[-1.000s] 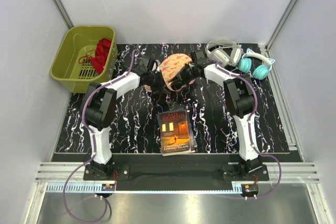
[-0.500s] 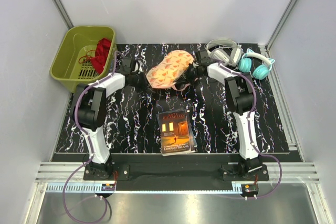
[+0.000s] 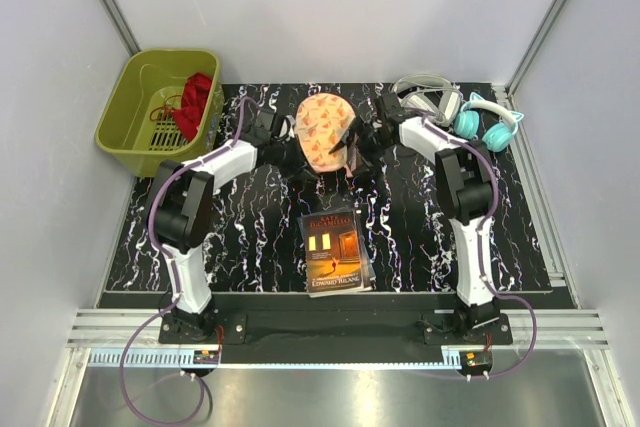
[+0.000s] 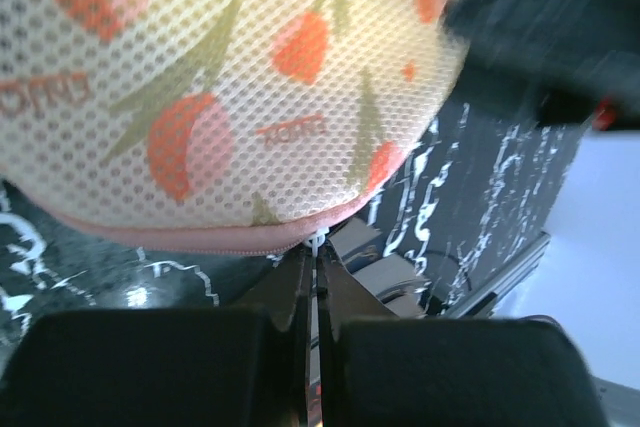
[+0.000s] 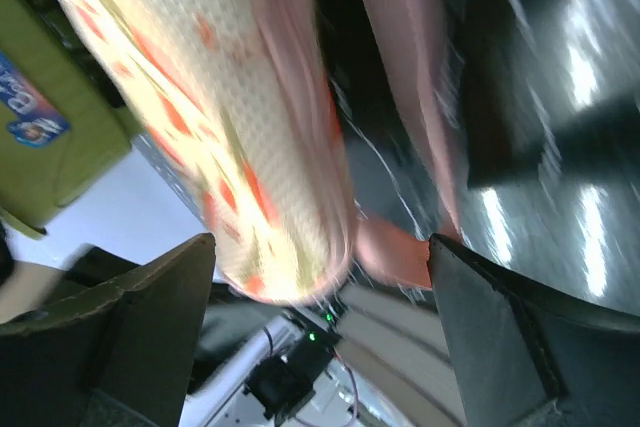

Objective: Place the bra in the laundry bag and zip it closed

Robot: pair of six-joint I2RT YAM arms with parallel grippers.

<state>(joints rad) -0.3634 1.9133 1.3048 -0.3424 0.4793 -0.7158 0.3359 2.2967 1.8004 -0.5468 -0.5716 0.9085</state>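
**Left gripper**: the jaws are closed and pinch a small pale zip tab at the pink edging of the laundry bag. The bag's printed mesh dome sits directly above and ahead of the fingertips.

**Right gripper**: the jaws stand wide apart and hold nothing. One end of the bag lies between the fingers. That view is blurred, so contact with either finger cannot be confirmed.

**Task items:** from above, the bag shows as a single dome between the two grippers. Whether its zip is fully run cannot be told. The bra appears in no view. It is judged to be inside the bag, but this is unconfirmed.

**Risks noted:**
- The bag is anchored only by the left pinch. Pulling on the tab would likely drag the whole bag across the table rather than run the zip.
- The tab is small and held at the very fingertips, so a sideways load could strip it out of the grip.
- If the right jaws close on the mesh dome rather than the edging, they could crush the padded contents or feed fabric into the zip teeth.
- The headphones lie just outboard of the right gripper, and a wide swing could strike them.
- The book lies behind both grippers, towards the bases, in the path of any retreat.
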